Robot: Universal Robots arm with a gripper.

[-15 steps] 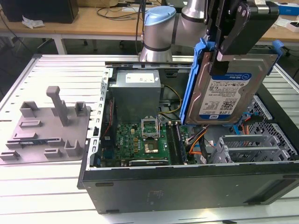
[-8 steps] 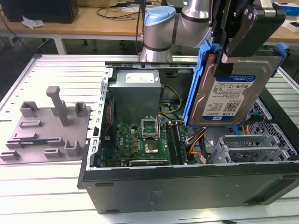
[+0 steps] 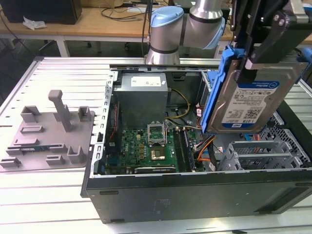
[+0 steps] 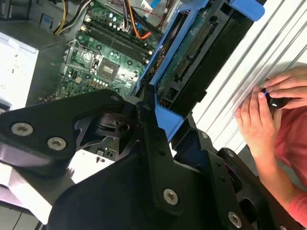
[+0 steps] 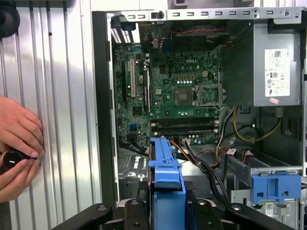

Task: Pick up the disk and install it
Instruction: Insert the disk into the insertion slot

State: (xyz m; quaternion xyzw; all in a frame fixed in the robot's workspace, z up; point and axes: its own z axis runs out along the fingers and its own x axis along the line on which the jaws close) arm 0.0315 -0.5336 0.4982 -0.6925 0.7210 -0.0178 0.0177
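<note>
The disk (image 3: 253,100), a silver hard drive with a white-and-blue label in a bright blue carrier, hangs on edge and slightly tilted. It is above the exterior view's right end of the open computer case (image 3: 195,195). My gripper (image 3: 254,58) is shut on its upper part from above. In the second wrist view the black fingers (image 4: 144,112) clamp the blue carrier (image 4: 163,76), and the disk's green circuit side (image 4: 192,52) faces the camera. In the first wrist view the carrier edge (image 5: 165,167) sticks out over the case interior.
Inside the case lie the motherboard (image 3: 146,146), power supply (image 5: 276,72), cables (image 5: 201,158) and a metal drive cage (image 3: 273,151) with a small blue latch (image 5: 273,189). A grey holder tray (image 3: 48,134) lies on the exterior view's left. A person's hands (image 4: 266,115) hold a small black object beside the case.
</note>
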